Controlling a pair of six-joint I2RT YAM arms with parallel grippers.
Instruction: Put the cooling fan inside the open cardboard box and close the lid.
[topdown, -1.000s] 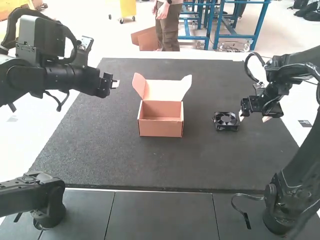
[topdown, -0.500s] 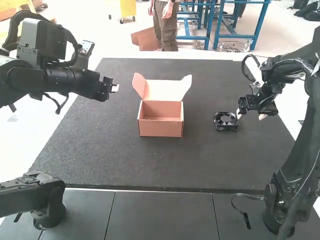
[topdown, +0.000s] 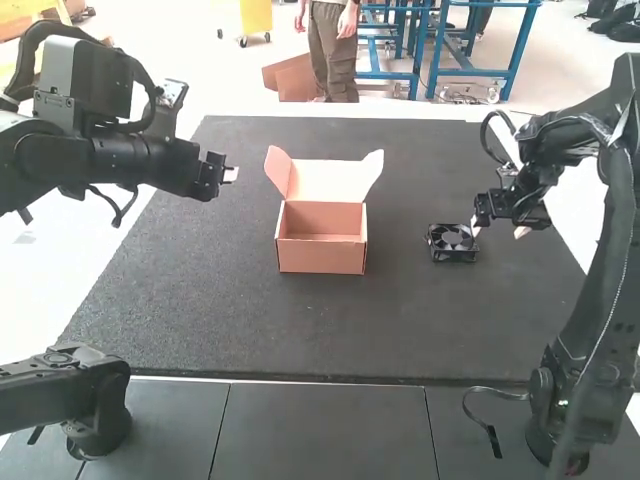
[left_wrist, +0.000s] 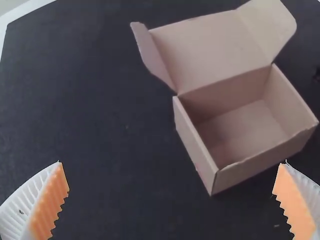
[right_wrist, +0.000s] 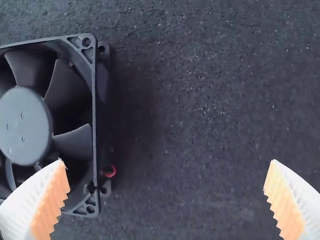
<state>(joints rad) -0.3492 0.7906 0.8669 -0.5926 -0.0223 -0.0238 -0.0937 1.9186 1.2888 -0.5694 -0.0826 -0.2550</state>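
Spotting the black square plastic cooling fan (topdown: 453, 242) lying flat on the dark rubbery table mat (topdown: 200, 290), off to the right of the small brown cardboard box (topdown: 321, 235) and well apart from it. Got the box standing mid-mat, open (lid flap up at the back). Found the right gripper (topdown: 500, 228) spread wide just beside the fan's right edge, gripping nothing, one ribbed finger (right_wrist: 47, 200) overlapping a fan corner. Same for the left gripper (topdown: 228, 172): spread, hanging left of the box.
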